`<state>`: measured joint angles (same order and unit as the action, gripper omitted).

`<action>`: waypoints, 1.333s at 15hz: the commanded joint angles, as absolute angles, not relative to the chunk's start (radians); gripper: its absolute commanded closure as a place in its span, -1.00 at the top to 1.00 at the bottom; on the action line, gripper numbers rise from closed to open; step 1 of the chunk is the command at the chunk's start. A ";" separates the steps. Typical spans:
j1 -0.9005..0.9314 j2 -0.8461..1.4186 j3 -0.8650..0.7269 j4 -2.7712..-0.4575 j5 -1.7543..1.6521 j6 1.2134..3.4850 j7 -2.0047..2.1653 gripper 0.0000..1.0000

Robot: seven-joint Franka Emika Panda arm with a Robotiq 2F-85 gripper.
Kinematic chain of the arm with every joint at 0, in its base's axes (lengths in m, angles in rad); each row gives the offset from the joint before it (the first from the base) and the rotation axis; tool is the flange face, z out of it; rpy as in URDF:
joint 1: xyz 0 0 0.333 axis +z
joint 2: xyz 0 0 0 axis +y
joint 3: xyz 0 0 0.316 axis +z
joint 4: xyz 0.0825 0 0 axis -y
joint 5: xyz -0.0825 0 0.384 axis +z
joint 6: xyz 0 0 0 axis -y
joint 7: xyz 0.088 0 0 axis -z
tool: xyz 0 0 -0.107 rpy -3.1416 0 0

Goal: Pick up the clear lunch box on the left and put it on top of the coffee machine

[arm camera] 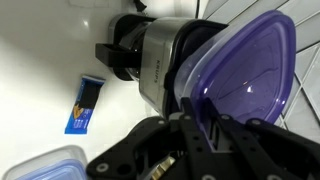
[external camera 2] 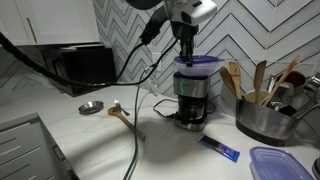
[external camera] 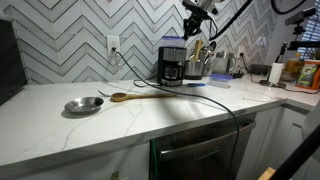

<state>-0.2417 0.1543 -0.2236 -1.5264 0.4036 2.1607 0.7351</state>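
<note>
Wrist view: the pincer [arm camera: 200, 120] occupies the lower edge of the frame. Its fingers [arm camera: 186, 125] straddle the rim of the clear lunch box [arm camera: 245, 80] and are closed on it. The violet lid fills the right half of the frame. Beyond it stands the coffee machine [arm camera: 150, 55], seen from above, partly covered by the lunch box. Farther down on the white worktop [arm camera: 40, 60] lie a blue packet [arm camera: 82, 105] and the corner of a blue-lidded container [arm camera: 45, 165].

In an exterior view the pincer [external camera 2: 187, 52] points down at a slant onto the lunch box [external camera 2: 198, 64], which lies level at the top of the coffee machine [external camera 2: 190, 100]. Whether it rests fully on the machine cannot be told. The blue packet [external camera 2: 220, 148] and the blue-lidded container [external camera 2: 280, 162] lie in front of the machine, and a pot of wooden utensils [external camera 2: 262, 112] stands beside it.

Only an exterior view shows the long run of worktop [external camera: 60, 130]: a metal bowl [external camera: 83, 105] and a wooden spoon [external camera: 130, 96] lie well apart from the coffee machine [external camera: 172, 65], and a black cable [external camera: 225, 110] crosses the surface.
</note>
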 commanded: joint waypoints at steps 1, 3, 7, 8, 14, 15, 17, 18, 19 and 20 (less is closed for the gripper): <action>-0.239 0.157 -0.219 -1.531 0.416 2.190 0.745 -0.93; -0.236 0.159 -0.218 -1.527 0.413 2.195 0.749 -0.68; -0.230 0.150 -0.213 -1.528 0.404 2.185 0.744 -0.01; -0.228 0.141 -0.211 -1.533 0.397 2.178 0.739 0.13; -0.216 0.075 -0.203 -1.582 0.376 2.190 0.671 1.00; -0.213 0.054 -0.197 -1.597 0.383 2.191 0.617 1.00; -0.201 0.008 -0.183 -1.629 0.373 2.164 0.510 1.00; -0.191 -0.018 -0.174 -1.654 0.369 2.164 0.469 1.00; -0.179 -0.042 -0.164 -1.683 0.365 2.161 0.432 1.00; -0.167 -0.067 -0.153 -1.708 0.357 2.147 0.404 1.00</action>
